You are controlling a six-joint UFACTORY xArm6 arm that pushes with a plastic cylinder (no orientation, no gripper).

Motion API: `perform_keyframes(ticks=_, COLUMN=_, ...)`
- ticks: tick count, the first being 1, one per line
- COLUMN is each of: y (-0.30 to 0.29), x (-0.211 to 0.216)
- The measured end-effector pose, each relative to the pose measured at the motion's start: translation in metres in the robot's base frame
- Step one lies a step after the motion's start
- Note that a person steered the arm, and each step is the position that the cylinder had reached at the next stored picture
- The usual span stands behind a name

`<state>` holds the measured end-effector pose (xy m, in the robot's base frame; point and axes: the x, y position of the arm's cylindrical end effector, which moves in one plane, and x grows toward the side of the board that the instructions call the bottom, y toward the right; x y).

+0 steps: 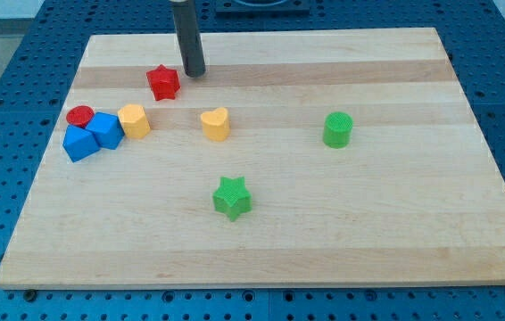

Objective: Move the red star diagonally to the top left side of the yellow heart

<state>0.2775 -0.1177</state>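
The red star point(163, 82) lies on the wooden board near the view's top left. The yellow heart point(216, 124) lies below and to the right of it, a short gap apart. My tip point(194, 73) stands just to the right of the red star, slightly above it in the view, very close to or touching its upper right point. The dark rod rises from there out of the view's top.
At the view's left a cluster holds a red cylinder point(80, 115), two blue blocks point(105, 130) point(79, 143) and a yellow hexagon-like block point(134, 120). A green cylinder point(337, 129) stands at the right, a green star point(232, 197) at lower middle. The board's top edge point(261, 33) is near the tip.
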Motion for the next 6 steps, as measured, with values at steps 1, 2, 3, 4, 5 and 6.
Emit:
perform_keyframes(ticks=1, y=-0.029, x=0.0)
perform_keyframes(ticks=2, y=-0.029, x=0.016)
perform_keyframes(ticks=3, y=-0.011, x=0.016)
perform_keyframes(ticks=4, y=0.0, x=0.015)
perform_keyframes(ticks=5, y=-0.045, x=0.017)
perform_keyframes(ticks=6, y=-0.067, x=0.035)
